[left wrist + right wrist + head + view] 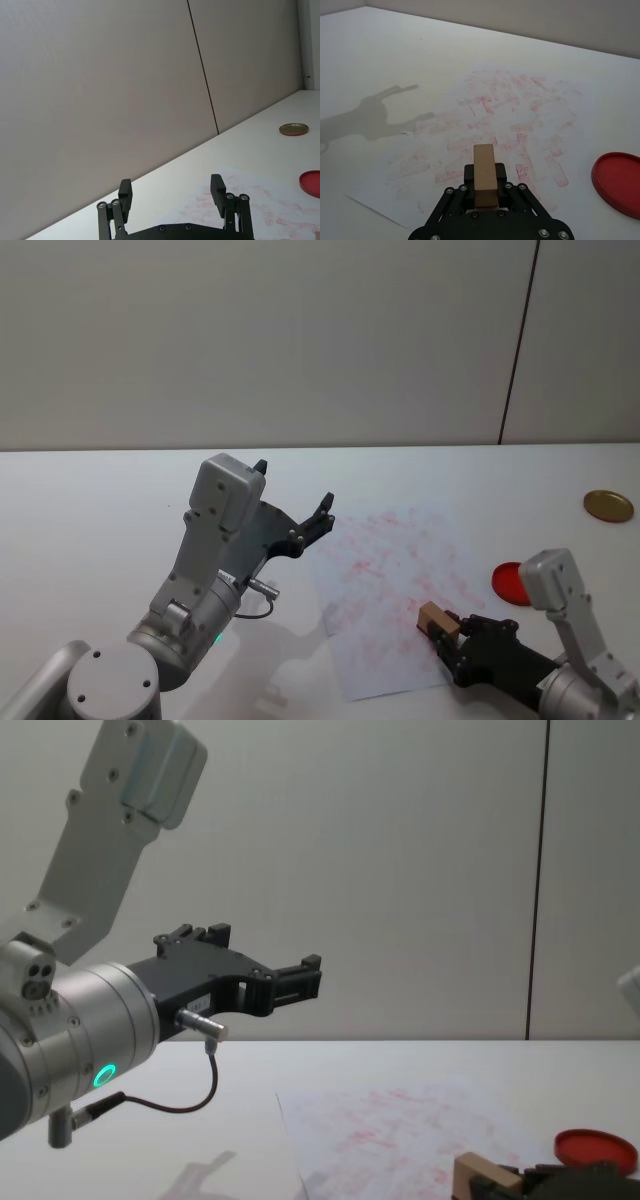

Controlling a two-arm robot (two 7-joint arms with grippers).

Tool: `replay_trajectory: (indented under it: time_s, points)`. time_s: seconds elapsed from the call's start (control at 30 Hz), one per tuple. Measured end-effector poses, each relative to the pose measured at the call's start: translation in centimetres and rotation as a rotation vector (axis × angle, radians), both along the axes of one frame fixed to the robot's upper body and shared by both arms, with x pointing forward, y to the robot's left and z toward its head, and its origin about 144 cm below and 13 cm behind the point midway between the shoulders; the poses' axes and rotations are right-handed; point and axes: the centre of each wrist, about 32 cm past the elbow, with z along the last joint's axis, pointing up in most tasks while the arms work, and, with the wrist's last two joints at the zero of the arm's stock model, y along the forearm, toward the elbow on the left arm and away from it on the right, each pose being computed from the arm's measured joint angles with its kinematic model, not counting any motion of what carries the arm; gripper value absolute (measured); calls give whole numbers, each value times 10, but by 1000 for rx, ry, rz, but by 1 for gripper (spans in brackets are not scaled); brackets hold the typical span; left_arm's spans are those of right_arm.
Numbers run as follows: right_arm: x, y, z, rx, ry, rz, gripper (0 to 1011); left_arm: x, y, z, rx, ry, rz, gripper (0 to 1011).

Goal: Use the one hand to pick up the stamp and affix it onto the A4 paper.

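Two arms are sharing the white table (100,500) in the head view, but one alone is working. The right gripper (447,633), reaching in low from the near right, is clamping the stamp (434,618) between its jaws and holding it over the near right part of the A4 paper (385,560). The red ink pad (508,582) is lying just beside the sheet's right edge, likely placed there within easy reach for inking, and a gold lid (608,505) is sitting well apart at the far right. The left gripper (295,483) is hanging raised over the table just left of the paper, jaws spread and gripping nothing.

From the left wrist, those two fingers are standing wide apart and pointing toward the wall, with the marked sheet lying beyond them. The arm is apparently idling clear of the work.

From the right wrist, the wooden block is jutting forward out of the closed jaws, pinched by its long sides so that its underside is left free to press. It is aiming at a patch already crowded with red prints. Whether it is touching the sheet cannot be told.

From the chest, the left forearm, its green light (103,1074) glowing, is angling upward and holding its gripper level, high above the table. The stamp is sitting low at the paper's near edge, which suggests a press is close.
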Motion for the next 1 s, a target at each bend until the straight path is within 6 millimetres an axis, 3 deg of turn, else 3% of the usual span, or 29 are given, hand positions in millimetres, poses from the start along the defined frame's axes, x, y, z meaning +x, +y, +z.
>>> replay_trajectory:
  time_s: [0.43, 1.0]
  points:
    - [4, -4, 3, 22, 5, -7, 221, 0, 0, 0, 0, 0, 0, 993]
    - [17, -13, 27, 124, -144, -87, 220, 0, 0, 0, 0, 0, 0, 993]
